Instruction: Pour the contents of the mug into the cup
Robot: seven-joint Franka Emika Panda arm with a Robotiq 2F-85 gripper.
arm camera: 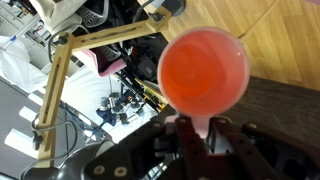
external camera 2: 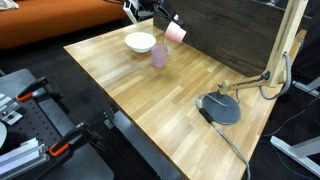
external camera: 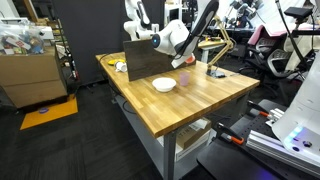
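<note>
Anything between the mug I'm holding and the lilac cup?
Only a thin stream. The pink mug, held in the gripper, hangs tilted just above the lilac cup with a thin stream falling between them. The white bowl sits beside that cup, out of the path.

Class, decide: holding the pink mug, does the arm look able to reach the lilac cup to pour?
Probably yes. The gripper holds the mug tilted close above the cup, with a thin stream falling between them. The white bowl sits beside the cup, not in the way.

the pink mug [arm camera: 203, 72], mouth toward the camera, sits clamped in the jaws.
</note>
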